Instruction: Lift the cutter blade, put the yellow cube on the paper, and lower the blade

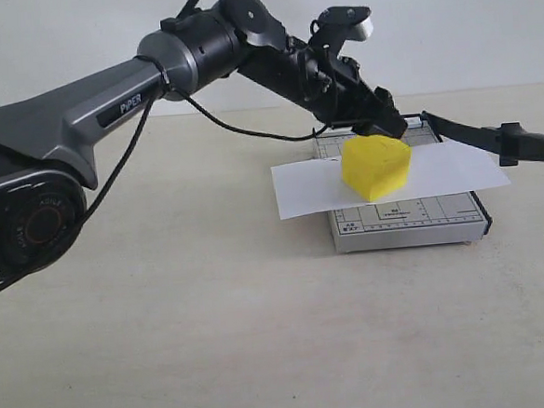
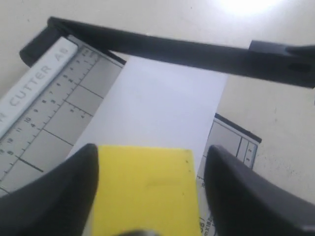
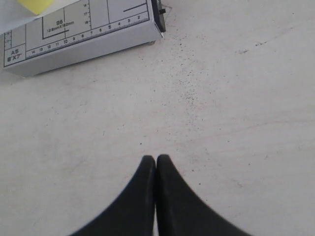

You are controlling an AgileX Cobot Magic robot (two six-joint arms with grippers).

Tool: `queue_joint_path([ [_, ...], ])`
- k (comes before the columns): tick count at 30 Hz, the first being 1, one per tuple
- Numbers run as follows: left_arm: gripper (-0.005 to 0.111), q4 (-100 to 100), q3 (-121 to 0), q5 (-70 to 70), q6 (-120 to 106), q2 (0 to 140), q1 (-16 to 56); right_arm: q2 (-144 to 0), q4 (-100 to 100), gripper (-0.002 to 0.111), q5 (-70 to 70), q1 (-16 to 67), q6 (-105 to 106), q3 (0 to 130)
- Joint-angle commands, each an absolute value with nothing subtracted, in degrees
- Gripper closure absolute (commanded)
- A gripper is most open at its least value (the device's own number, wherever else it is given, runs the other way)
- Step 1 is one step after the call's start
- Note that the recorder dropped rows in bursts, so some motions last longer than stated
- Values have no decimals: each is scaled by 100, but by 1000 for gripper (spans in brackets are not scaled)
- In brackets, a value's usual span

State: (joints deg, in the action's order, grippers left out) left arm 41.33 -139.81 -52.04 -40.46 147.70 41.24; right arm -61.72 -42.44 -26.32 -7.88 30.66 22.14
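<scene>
Cube [image 2: 147, 191] is sitting between the fingers of the left claw [image 2: 151, 152], on the paper [image 2: 162, 108]; whether it is being squeezed or freed, I cannot tell. It is looking light, matte, perhaps soft, so flat opposite faces suit gripping. Blade [image 2: 187, 51] is standing raised at the paper's far edge. Right claw [image 3: 156, 160] is hanging clenched, empty, away from the paper.

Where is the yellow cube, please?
Exterior view, right of centre: the yellow cube sits on the paper atop the cutter board, between the fingers of the left gripper.
</scene>
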Motion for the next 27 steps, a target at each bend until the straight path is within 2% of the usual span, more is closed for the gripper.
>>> queue_joint_path([
  [1,77,4111,-14000,-4986,-3937,14287,3999,-6127,-4246,108,-2642,-800,3125,2243],
  [3,96,3981,-14000,-5022,-3937,14114,3951,-6127,-4246,108,-2642,-800,3125,2243],
  [4,102,3846,-14000,-5081,-3937,14055,3919,-6127,-4246,108,-2642,-800,3125,2243],
  [13,102,1539,-14000,-6988,-2391,13881,3697,-6127,-4246,108,-2633,-800,3181,2243],
  [20,102,1061,-13797,-6996,-864,13748,3389,-6127,-4246,108,-2522,-800,3185,2243],
  [27,102,114,-12510,-6968,-220,12864,3252,-6127,-4213,108,-2466,-800,3207,2243],
])
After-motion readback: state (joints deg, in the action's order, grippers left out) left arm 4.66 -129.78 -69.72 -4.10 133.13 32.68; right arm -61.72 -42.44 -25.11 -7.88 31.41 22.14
